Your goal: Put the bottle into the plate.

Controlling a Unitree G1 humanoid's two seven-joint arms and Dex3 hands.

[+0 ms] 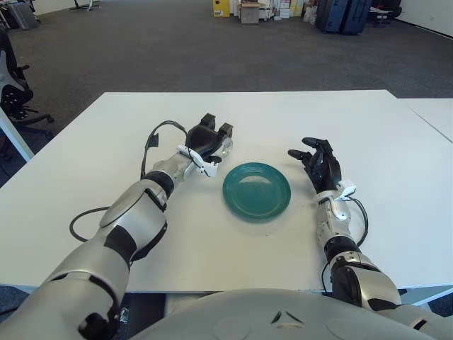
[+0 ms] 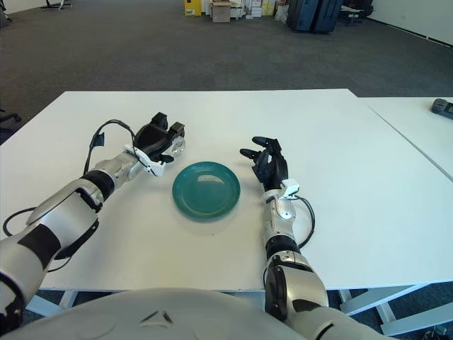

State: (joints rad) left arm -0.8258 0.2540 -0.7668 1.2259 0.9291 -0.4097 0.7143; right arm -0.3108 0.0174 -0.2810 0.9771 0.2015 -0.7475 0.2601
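A round teal plate lies on the white table in front of me. My left hand is just left of and behind the plate, its black fingers curled around a small clear bottle, of which only a glimpse shows between the fingers. The hand sits low at the table surface. My right hand shows to the right of the plate, fingers spread and holding nothing.
A black cable loops along my left arm on the table. A second white table stands at the right. Office chairs stand at the far left, beyond the table edge.
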